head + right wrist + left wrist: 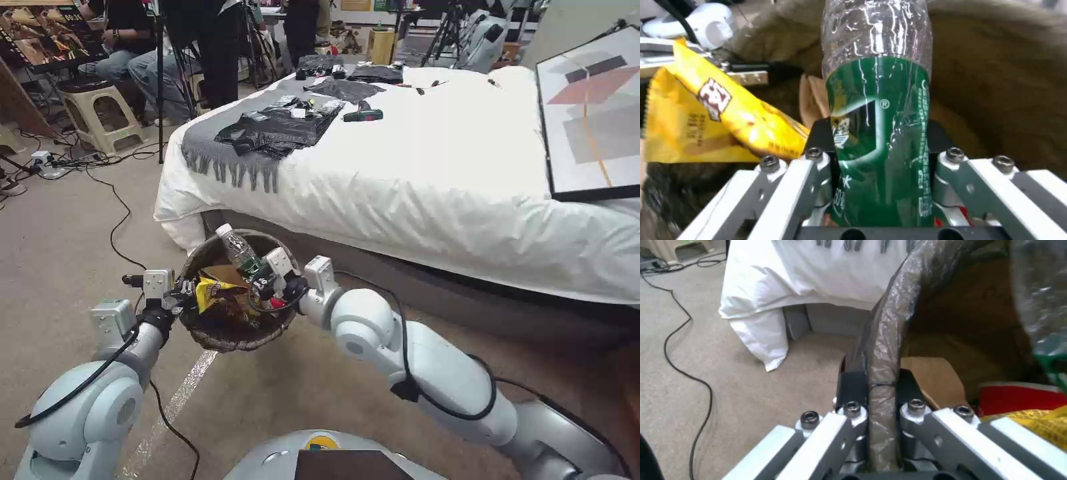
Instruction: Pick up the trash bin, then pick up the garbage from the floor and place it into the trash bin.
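- Left gripper (876, 396): jaws closed down to a thin gap, one finger outside and one inside the wall, pinching the bag-lined rim of the trash bin (889, 323). In the head view it sits at the bin's left edge (175, 293), and the bin (220, 337) looks lifted off the carpet, carried by this grip alone.
- Right gripper (880, 160): jaws partly open, closed onto the green-labelled body of a clear water bottle (878, 110), fingers on either side of the label. In the head view this gripper (277, 283) is over the bin's right side, and the bottle (237, 250) leans with its capped end up past the rim's far edge.
- Bin contents: yellow snack wrapper (715, 123) against the left inner wall, just beside the bottle; a tan paper piece (936, 380) and something red (1018, 398) lower down.
- Surroundings: the bin hangs near the foot corner of the bed (433, 167); carpet (60, 253) with a black cable (117, 227) to the left.
- Step (judgement): placing phase; the bin is in hand and an item is being put in. The item gripped is the bottle, not crumpled litter.
- Next move calls for (judgement): opening the right jaws while the bottle's lower end is inside the rim, and the left pinch staying firm; the bottle stands tall and might tip out over the edge.
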### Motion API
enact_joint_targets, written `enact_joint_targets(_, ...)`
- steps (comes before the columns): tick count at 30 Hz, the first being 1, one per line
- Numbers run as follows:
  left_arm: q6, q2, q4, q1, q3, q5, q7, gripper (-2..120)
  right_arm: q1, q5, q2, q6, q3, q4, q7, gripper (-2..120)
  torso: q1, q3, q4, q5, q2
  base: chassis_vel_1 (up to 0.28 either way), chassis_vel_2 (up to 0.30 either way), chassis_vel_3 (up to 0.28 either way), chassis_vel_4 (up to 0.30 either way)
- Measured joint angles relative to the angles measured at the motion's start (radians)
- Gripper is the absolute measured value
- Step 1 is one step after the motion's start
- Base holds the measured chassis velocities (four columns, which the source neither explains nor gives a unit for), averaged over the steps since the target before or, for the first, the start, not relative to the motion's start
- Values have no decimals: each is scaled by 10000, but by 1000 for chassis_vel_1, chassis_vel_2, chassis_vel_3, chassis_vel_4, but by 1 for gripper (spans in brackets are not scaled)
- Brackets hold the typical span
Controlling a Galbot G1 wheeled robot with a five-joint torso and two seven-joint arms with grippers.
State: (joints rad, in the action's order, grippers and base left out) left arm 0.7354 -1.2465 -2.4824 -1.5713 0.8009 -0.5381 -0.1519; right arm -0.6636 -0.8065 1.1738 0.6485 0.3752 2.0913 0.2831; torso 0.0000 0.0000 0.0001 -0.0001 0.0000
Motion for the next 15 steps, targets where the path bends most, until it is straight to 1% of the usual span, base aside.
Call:
enact_joint_targets(5,0,58,27,28,38,-29,-4,2,77,133,400,49,292,-250,129,28,0,0,-1,0,0,0,0,0,0)
enact_joint_targets(13,1,70,36,55,37,-70,1,2,85,219,575,159,491,-388,382,28,0,0,-1,0,0,0,0,0,0)
enact_joint_targets(15,1,74,36,57,32,-79,15,2,80,235,560,204,494,-366,479,36,0,0,-1,1,0,0,0,0,0)
